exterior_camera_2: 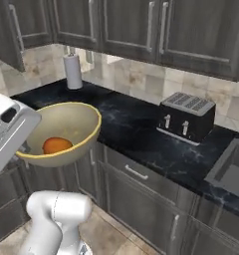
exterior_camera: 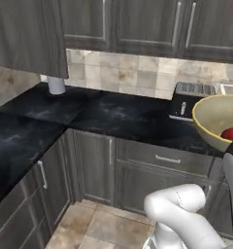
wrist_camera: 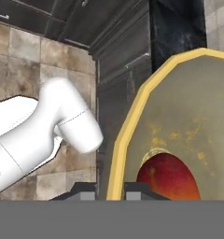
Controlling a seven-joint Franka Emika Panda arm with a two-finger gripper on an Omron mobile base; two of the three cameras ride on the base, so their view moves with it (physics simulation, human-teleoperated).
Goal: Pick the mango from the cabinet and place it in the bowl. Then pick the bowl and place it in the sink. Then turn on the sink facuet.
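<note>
The pale yellow-tan bowl [exterior_camera_2: 71, 122] hangs tilted in the air at the counter's front edge, off the black marbled counter [exterior_camera_2: 136, 132]. The orange-red mango [exterior_camera_2: 57, 145] lies in the bowl's bottom, and it shows again as the mango [wrist_camera: 170, 177] in the hand view. My gripper [wrist_camera: 111, 190] is shut on the bowl's rim [wrist_camera: 121, 140], with one finger on each side of the wall. In the left base view the bowl [exterior_camera: 210, 119] and the mango [exterior_camera: 228, 133] sit at the right edge. A corner of the sink [exterior_camera_2: 231, 169] shows at the far right. The faucet and the shelf cabinet are out of view.
A black toaster [exterior_camera_2: 186, 117] stands on the counter between the bowl and the sink. A paper towel roll [exterior_camera_2: 72, 71] stands at the back left. Dark wall cabinets [exterior_camera_2: 141, 25] hang above, and base cabinets with drawers [exterior_camera_2: 136, 184] run below the counter.
</note>
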